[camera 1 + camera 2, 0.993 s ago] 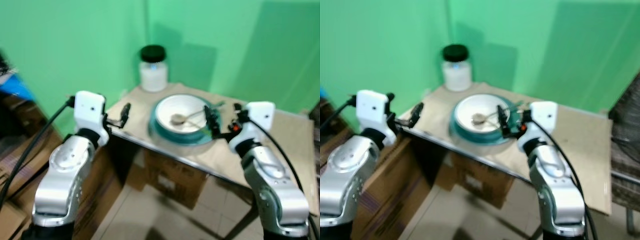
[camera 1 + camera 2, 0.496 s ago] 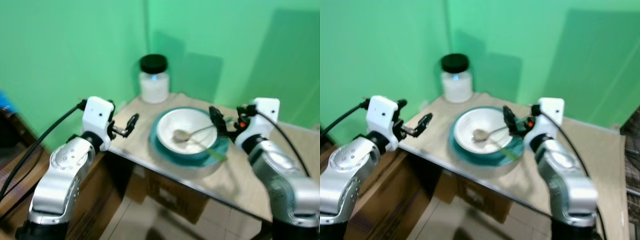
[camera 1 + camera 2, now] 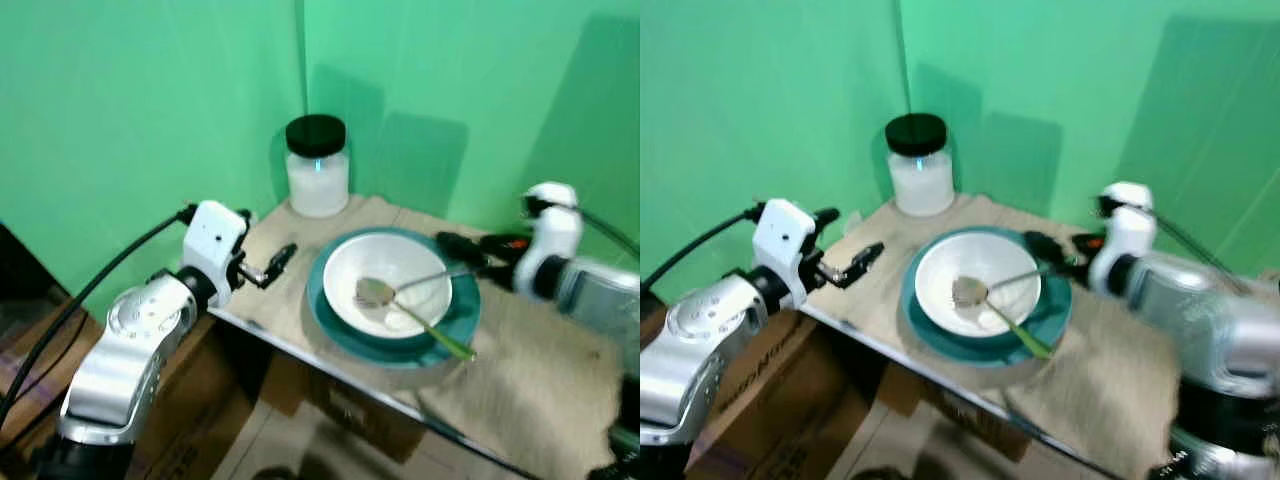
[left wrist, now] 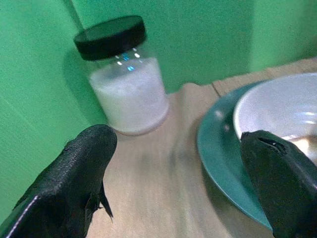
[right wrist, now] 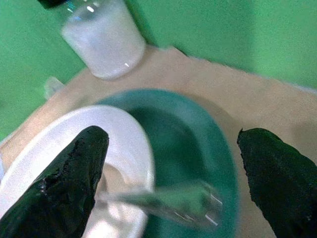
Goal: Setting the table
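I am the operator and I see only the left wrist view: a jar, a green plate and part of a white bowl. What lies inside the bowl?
Observer: A spoon lies in the white bowl, its head toward the bowl's middle, the handle pointing to the robot's right.
Operator: Where is the right gripper?
Observer: The right gripper is at the right rim of the green plate, open, close to the end of the spoon handle and holding nothing.
Operator: Is anything else on the plate?
Observer: Yes, a thin green utensil lies slanted from the bowl out over the near rim of the plate; what kind of utensil, I cannot tell.
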Tool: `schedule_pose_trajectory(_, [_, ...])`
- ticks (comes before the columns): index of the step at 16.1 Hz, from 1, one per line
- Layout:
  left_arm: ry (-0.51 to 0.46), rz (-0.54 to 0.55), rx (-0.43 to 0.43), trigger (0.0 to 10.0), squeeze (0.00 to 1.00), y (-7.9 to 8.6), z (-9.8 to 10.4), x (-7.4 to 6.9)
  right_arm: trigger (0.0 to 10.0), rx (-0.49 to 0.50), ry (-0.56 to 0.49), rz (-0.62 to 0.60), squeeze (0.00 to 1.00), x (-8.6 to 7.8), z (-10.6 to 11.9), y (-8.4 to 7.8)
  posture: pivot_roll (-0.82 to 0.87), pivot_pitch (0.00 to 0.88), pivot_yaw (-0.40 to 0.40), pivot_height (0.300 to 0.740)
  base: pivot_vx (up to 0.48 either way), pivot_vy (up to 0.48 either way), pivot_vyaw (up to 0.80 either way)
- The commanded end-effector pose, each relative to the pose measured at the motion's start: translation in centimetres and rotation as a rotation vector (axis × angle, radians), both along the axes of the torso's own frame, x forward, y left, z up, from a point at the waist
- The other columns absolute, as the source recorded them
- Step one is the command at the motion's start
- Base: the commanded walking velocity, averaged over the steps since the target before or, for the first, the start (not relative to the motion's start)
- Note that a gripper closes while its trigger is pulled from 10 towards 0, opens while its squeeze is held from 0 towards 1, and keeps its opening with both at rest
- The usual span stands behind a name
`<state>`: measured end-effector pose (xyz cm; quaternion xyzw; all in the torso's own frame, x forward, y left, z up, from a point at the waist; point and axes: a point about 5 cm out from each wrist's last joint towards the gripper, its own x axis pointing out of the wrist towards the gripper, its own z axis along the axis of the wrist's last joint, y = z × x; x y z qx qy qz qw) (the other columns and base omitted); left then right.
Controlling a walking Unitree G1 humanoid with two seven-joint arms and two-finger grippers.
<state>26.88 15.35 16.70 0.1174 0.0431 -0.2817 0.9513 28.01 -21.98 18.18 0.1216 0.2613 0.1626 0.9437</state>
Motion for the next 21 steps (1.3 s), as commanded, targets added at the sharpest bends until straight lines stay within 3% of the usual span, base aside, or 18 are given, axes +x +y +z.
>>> schedule_pose_trajectory(1, [-0.002, -0.029, 0.006, 10.0, 0.0, 0.0, 0.2, 0.0, 10.0, 0.016, 0.033, 0.038, 0.0, 0.1, 0.4, 0.0, 0.05, 0.0, 0.045, 0.74, 0.0, 0.0, 0.0])
schedule_pose_trajectory(4, [0.029, -0.085, 0.018, 10.0, 0.0, 0.1, 0.0, -0.5, 10.0, -0.007, 0.119, 0.101, 0.0, 0.0, 1.1, -0.8, 0.06, 0.0, 0.032, 0.74, 0.0, 0.0, 0.0])
schedule_pose_trajectory(8, [0.065, -0.127, 0.033, 10.0, 0.0, -0.2, -0.6, -1.4, 10.0, 0.029, 0.249, 0.224, 0.0, -0.6, -0.3, 0.7, 0.07, 0.0, 0.011, 0.74, 0.0, 0.0, 0.0])
schedule_pose_trajectory(10, [0.072, -0.13, 0.035, 10.0, 0.0, -0.2, -0.7, -1.6, 10.0, 0.025, 0.279, 0.209, 0.0, -0.3, -1.2, 1.0, 0.07, 0.0, 0.006, 0.74, 0.0, 0.0, 0.0])
schedule_pose_trajectory(11, [0.075, -0.133, 0.039, 10.0, 0.0, -0.2, -0.8, -1.7, 9.1, 0.02, 0.289, 0.198, 0.0, 0.0, -1.5, 1.1, 0.07, 0.0, 0.004, 0.74, 0.0, 0.0, 0.0])
schedule_pose_trajectory(12, [0.075, -0.133, 0.044, 10.0, 0.0, -0.2, -0.8, -1.8, 9.3, 0.016, 0.288, 0.195, 0.0, 0.2, -1.5, 1.1, 0.08, 0.0, 0.001, 0.74, 0.0, 0.0, 0.0])
schedule_pose_trajectory(13, [0.075, -0.131, 0.046, 10.0, 0.0, -0.1, -0.8, -1.8, 10.0, 0.023, 0.273, 0.181, 0.0, 0.4, -1.1, 0.8, 0.08, 0.0, -0.001, 0.74, 0.0, 0.0, 0.0])
schedule_pose_trajectory(19, [0.072, -0.132, 0.049, 10.0, 0.0, -0.4, -1.0, -1.7, 10.0, 0.052, 0.276, 0.167, 0.0, 1.3, -1.7, 1.7, 0.08, 0.0, -0.01, 0.74, 0.0, 0.0, 0.0])
schedule_pose_trajectory(21, [0.07, -0.139, 0.045, 10.0, 0.0, -0.7, -1.1, -1.7, 10.0, 0.061, 0.202, 0.137, 0.0, 2.7, -0.6, 1.0, 0.08, 0.0, -0.018, 0.74, 0.0, 0.0, 0.0])
